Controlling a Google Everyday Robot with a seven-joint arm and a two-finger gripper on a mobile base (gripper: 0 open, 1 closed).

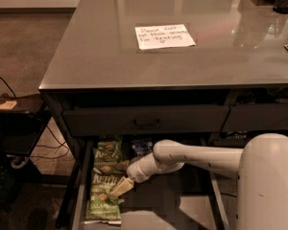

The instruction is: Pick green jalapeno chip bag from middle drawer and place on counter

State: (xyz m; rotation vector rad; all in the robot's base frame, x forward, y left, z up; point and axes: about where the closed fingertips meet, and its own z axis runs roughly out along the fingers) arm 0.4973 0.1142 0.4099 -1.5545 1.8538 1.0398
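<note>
The middle drawer [175, 198] stands pulled out below the counter [105, 56]. Two glossy green chip bags lie along its left side. The nearer green jalapeno chip bag [102, 202] shows pale "JALAPENO" lettering at its bottom, and the second green bag [108, 155] lies behind it. My gripper [121, 187] reaches down into the drawer from the right and rests on the upper right part of the nearer bag, between the two bags. My white arm [201, 157] crosses the drawer.
A white handwritten note [164, 36] lies on the counter. A closed dark drawer front with a black handle [146, 123] sits above the open drawer. A small dark blue bag [141, 146] lies at the drawer's back. A low black stand [19, 123] and cables are at the left.
</note>
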